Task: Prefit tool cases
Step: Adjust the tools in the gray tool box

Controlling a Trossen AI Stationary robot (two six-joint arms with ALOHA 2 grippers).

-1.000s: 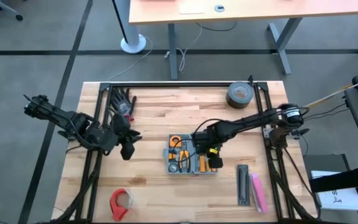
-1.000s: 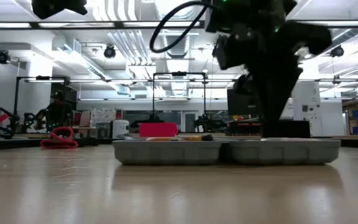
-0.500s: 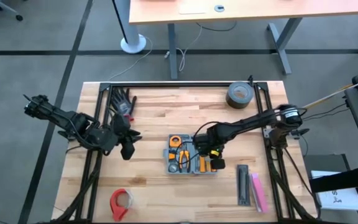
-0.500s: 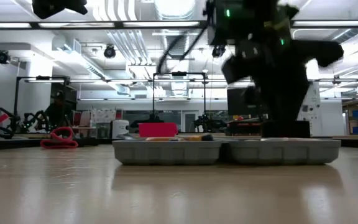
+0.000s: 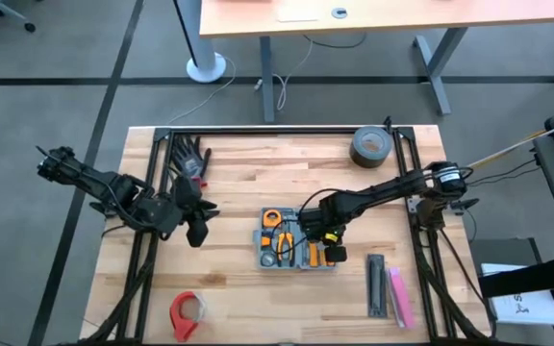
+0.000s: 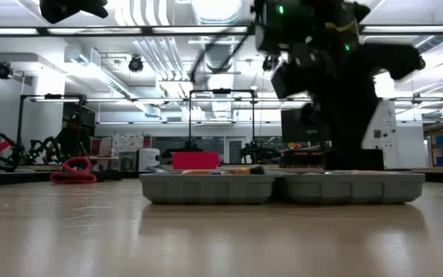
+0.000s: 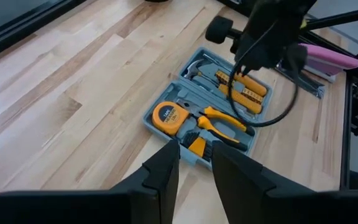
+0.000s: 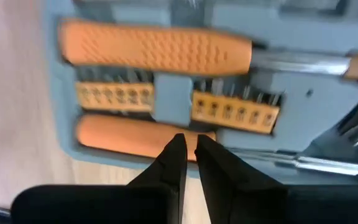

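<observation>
Left pincer point(image 5: 198, 231) hangs over the left part of the surface point(image 5: 229, 192), well apart from the case point(image 5: 296, 240). In its wrist view the fingers point(image 7: 164, 168) stand a narrow gap apart, nothing between them, touching nothing.

Red tape ring point(image 5: 186, 312) lies near the front left edge. Black glove point(image 5: 188, 157) sits at the back left, by the frame rail.

Case lies open and flat at mid-surface, slightly right of centre. Tray holds an orange tape measure point(image 7: 167, 115), orange-handled pliers point(image 7: 219, 120), orange-handled drivers point(image 8: 157, 46) and a row of bits point(image 8: 235, 111).

Right pincer point(image 5: 333, 252) is down over the right half of the case. Wrist view: fingers point(image 8: 174, 163) nearly pressed together, only a thin slit left, tips just above the lower orange handle point(image 8: 129, 135) near the case edge. Can't tell if they touch it; nothing visibly pinched. In the low view the arm stands on the right end of the case point(image 6: 283, 187).

Grey tape roll point(image 5: 370, 146) is at the back right. Black bar point(image 5: 377, 285) and pink bar point(image 5: 398, 296) lie side by side, front right of the case.
</observation>
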